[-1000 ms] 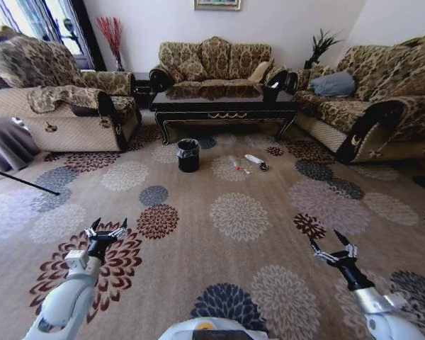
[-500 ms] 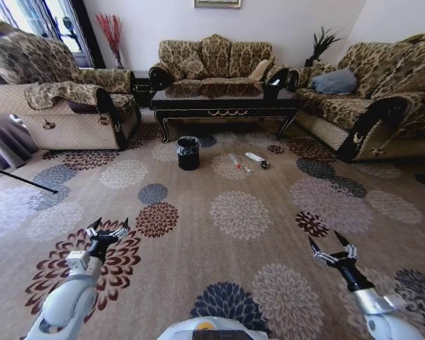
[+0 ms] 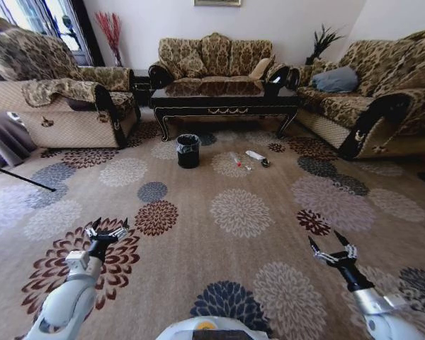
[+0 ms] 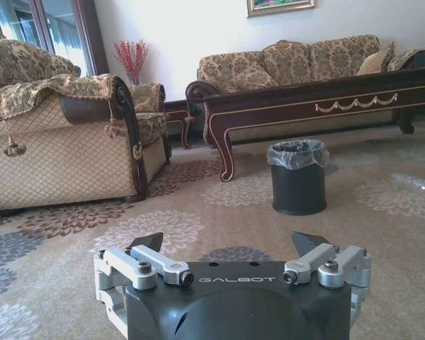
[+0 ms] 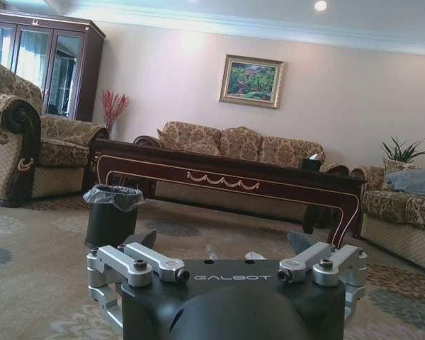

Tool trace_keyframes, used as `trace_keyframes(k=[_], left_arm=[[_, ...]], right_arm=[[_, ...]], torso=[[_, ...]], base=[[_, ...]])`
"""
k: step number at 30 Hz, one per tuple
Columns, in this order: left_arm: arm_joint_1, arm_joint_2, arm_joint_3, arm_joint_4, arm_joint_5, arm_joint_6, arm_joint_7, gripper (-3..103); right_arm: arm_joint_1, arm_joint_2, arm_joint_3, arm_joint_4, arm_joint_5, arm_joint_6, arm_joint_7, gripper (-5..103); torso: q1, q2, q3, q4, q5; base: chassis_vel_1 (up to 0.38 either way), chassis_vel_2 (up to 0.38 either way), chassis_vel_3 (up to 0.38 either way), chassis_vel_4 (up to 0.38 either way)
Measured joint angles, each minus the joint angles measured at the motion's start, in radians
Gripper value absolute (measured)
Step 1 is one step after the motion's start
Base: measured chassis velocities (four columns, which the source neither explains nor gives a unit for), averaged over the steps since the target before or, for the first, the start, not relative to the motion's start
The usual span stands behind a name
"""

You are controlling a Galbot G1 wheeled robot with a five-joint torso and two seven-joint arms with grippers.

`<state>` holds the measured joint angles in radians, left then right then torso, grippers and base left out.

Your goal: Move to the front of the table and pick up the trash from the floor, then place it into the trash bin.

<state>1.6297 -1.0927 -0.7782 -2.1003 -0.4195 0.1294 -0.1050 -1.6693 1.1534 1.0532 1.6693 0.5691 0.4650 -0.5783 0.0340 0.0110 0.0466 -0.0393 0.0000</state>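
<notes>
Standing well back from the trash bin, we take that black, bag-lined bin as our landmark and read the room from left to right. Our left gripper hangs low over the floor, nearer to us than the bin and to its left, with its fingers spread apart and nothing between them. The bin itself stands on the carpet just in front of the bench, toward that bench's left end. Right of the bin, near it on the carpet, lies the trash: a clear bottle with a red cap, a white wrapper and a small dark scrap just beyond that. Our right gripper hovers far to the right of the bin and close to us, its fingers likewise wide open and empty. We judge the approach unfinished, since both grippers are well apart from the litter. The risks from here lie in the drive: steering too far left could knock the light bin over, while rolling straight on could run the base over the bottle and push it under the bench. Stopping short would leave the scrap out of reach.
</notes>
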Motion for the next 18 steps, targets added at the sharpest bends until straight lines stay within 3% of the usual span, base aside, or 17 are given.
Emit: trace_keyframes(k=[5,12,15,18], left_arm=[[-0.001,-0.002,0.001,0.001,0.005,0.0,0.001,100],[-0.002,-0.003,0.002,0.004,0.008,-0.004,0.001,100],[-0.006,-0.004,0.009,0.01,0.007,-0.07,0.0,100],[-0.009,-0.004,0.01,0.014,0.005,-0.088,0.0,100]], right_arm=[[0.003,-0.003,-0.003,-0.004,0.0,-0.002,0.003,100],[0.006,-0.004,-0.004,-0.004,0.004,-0.007,0.011,100],[0.009,0.0,-0.007,-0.016,0.027,-0.011,0.004,100],[0.008,0.0,-0.006,-0.021,0.027,-0.004,-0.013,100]], torso=[[0.001,-0.011,-0.02,-0.0001,0.0],[0.0,-0.011,-0.023,-0.0001,-0.0001],[0.0,-0.011,-0.023,-0.0001,0.0],[0.0,-0.011,-0.021,-0.0001,0.0001]], base=[[0.0,0.0,0.0,0.0],[0.0,0.0,0.0,0.0],[0.0,0.0,0.0,0.0],[0.0,0.0,0.0,0.0]])
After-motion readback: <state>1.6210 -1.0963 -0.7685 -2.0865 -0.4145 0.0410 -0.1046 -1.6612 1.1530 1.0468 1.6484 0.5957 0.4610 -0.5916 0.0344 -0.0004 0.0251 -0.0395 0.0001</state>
